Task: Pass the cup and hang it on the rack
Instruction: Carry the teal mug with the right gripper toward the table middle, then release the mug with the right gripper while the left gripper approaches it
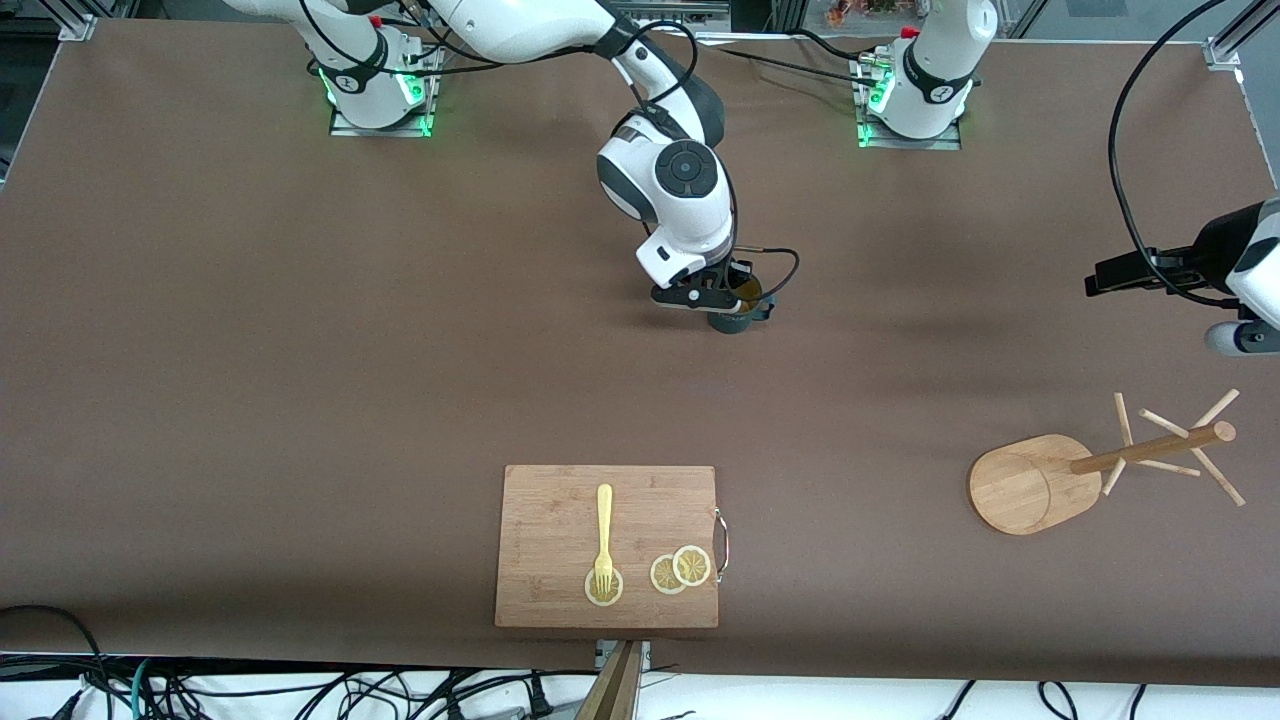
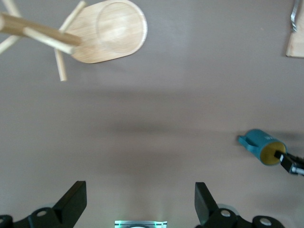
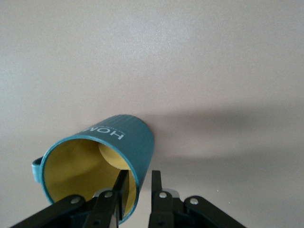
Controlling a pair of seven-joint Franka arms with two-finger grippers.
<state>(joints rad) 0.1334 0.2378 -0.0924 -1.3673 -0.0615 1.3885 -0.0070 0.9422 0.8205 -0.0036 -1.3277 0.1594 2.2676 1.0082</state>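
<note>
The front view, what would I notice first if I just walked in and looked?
Probably the right gripper in the middle of the table, one finger inside the rim of the little teal cup and one outside. Next, the wooden rack with pegs sticking out, toward the left arm's end, with the left gripper waiting open above the table near it. Nearest the camera, a cutting board carries a yellow fork and lemon slices.

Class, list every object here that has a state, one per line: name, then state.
cup: upright on the table, rim wall between the right gripper's jaws
right gripper: jaws slightly parted
left gripper: open, waiting
rack: upright, pegs bare
fork: lying on the cutting board
</note>
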